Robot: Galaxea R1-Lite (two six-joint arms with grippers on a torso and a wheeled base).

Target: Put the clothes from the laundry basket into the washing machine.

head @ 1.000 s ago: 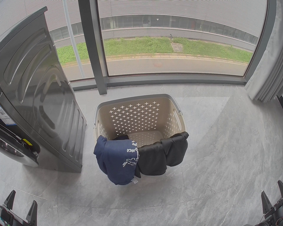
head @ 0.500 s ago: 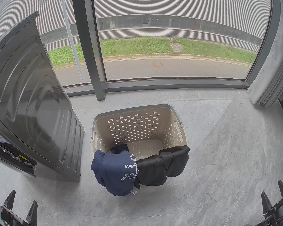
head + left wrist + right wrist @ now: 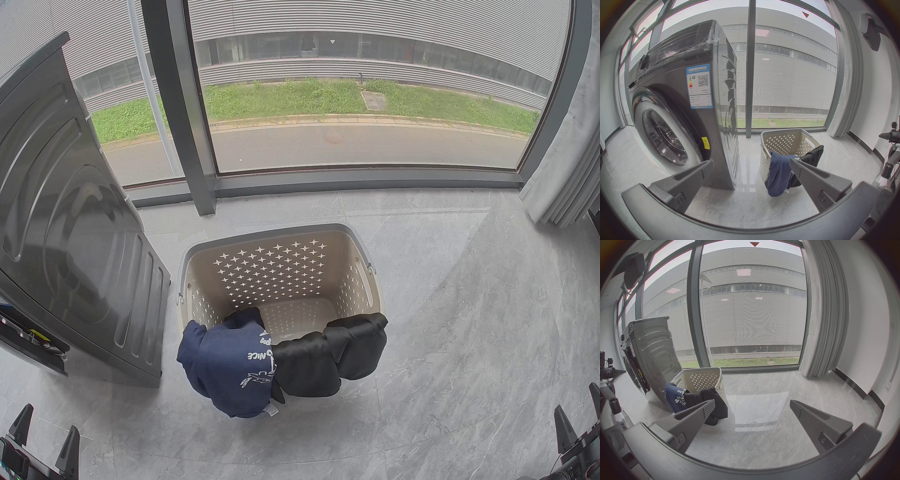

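Navy garment (image 3: pixel 228 369) and black garment (image 3: pixel 331 361) hang over the laundry basket's (image 3: pixel 269 275) near rim, the washing machine (image 3: pixel 69 231) stands left of the basket, and left claw (image 3: pixel 749 164) and right claw (image 3: pixel 751 405) are open, empty.

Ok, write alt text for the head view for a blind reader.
A beige laundry basket stands on a grey floor before a window, a navy garment and a black garment draped over its near rim. The washing machine stands to its left; the open left gripper and right gripper show at the bottom corners.
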